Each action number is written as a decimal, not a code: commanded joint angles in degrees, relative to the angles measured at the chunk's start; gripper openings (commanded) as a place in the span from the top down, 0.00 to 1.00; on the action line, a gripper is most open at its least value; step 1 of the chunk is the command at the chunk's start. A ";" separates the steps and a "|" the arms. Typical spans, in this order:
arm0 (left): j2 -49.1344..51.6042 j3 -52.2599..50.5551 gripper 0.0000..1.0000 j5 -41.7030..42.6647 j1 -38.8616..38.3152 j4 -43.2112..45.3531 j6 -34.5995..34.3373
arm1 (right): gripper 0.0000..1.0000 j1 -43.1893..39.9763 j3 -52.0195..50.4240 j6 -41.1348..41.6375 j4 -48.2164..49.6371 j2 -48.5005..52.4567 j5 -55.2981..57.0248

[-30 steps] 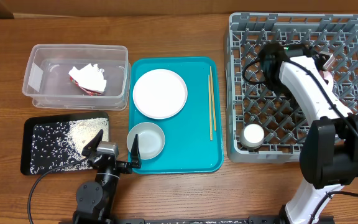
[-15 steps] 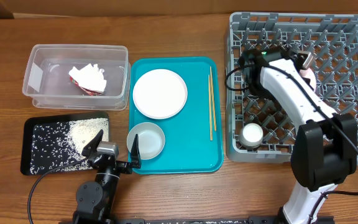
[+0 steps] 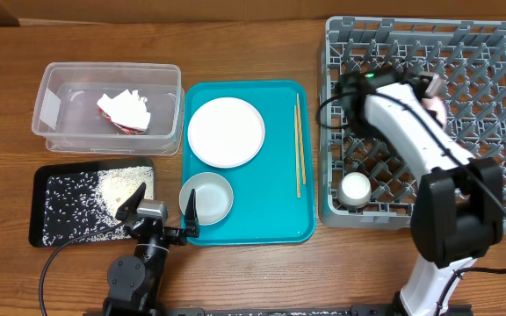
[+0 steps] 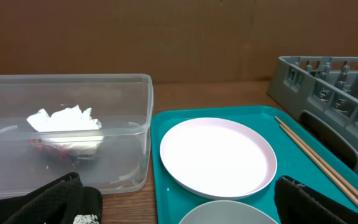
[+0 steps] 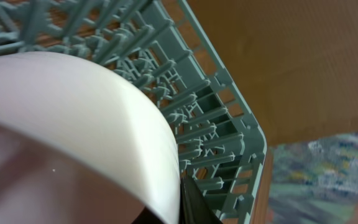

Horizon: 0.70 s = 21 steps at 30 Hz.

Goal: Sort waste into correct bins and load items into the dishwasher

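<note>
My right gripper (image 3: 430, 88) is over the grey dish rack (image 3: 411, 26) and is shut on the pale pink bowl (image 3: 437, 103). In the right wrist view the bowl (image 5: 73, 124) fills the left, with a dark finger (image 5: 190, 202) against its rim. A small white cup (image 3: 357, 190) stands in the rack. The round plate (image 3: 226, 132), the greyish-white bowl (image 3: 206, 197) and the chopsticks (image 3: 298, 145) lie on the teal tray (image 3: 288, 224). My left gripper (image 3: 161, 213) is open and empty, just to the left of the greyish-white bowl (image 4: 225, 214).
The clear tub (image 3: 108, 110) at the left holds the wrapper and napkin (image 3: 126, 111). The black tray (image 3: 60, 206) holds rice grains (image 3: 117, 186). The left wrist view shows the plate (image 4: 218, 157), tub (image 4: 129, 124) and rack edge (image 4: 334, 81).
My right arm has swung left over the rack with the pink bowl in its grip. The left arm has not moved.
</note>
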 commanded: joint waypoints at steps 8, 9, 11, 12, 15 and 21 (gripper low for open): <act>-0.66 -0.28 0.00 0.61 0.37 0.24 -1.03 | 0.96 -4.31 0.13 -0.39 2.58 1.14 -6.88; -0.66 -0.28 0.00 0.61 0.37 0.22 -1.03 | 0.96 -3.74 0.13 -0.39 2.58 1.14 -7.08; -0.66 -0.28 0.00 0.61 0.37 0.22 -1.03 | 0.96 -2.10 0.11 -0.39 2.58 1.14 -7.28; -0.66 -0.28 0.00 0.61 0.37 0.22 -1.05 | 0.96 -1.18 0.13 -0.39 2.62 1.14 -7.30; -0.66 -0.28 0.00 0.61 0.37 0.22 -1.03 | 0.96 1.57 0.11 -0.39 2.60 1.22 -7.30; -0.66 -0.28 0.00 0.61 0.37 0.22 -1.03 | 0.96 4.87 0.13 -0.13 1.27 1.22 -6.60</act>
